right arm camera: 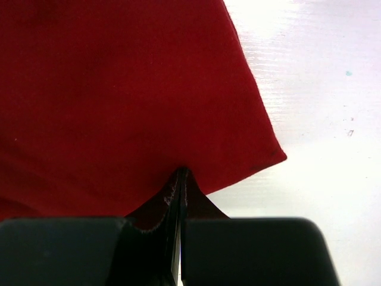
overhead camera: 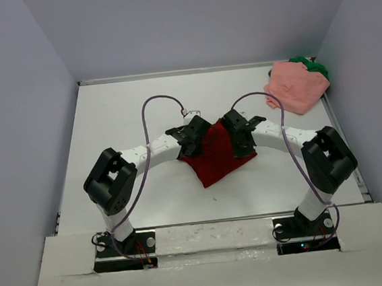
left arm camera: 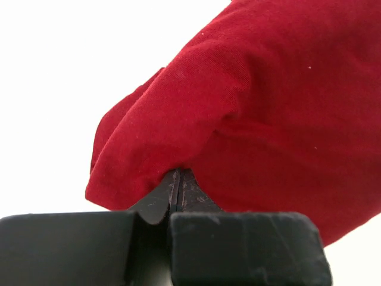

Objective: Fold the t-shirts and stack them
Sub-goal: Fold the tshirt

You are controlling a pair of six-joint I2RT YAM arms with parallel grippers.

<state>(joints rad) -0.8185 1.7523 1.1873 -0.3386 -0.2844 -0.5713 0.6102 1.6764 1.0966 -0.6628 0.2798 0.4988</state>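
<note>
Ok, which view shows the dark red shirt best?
Top external: the dark red shirt shows nearly whole, between both arms. Left wrist shows only a bunched fold pinched in the left pincer; right wrist only a corner pinched in the right pincer.

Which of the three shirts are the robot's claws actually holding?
The dark red t-shirt, pinched by the left gripper and right gripper. The salmon pink t-shirt and green t-shirt lie heaped in the far right corner.

Two matching arms on show: left arm [overhead camera: 114, 184] and right arm [overhead camera: 328, 160], white tube links between chunky black joint housings, a thin mauve cable [overhead camera: 159, 96] trailing along each. Each has a black base plate [overhead camera: 114, 262] with silver screws. Up close, the left gripper [left arm camera: 177, 176] and right gripper [right arm camera: 180, 173] are matte black with scuffed edges.
</note>
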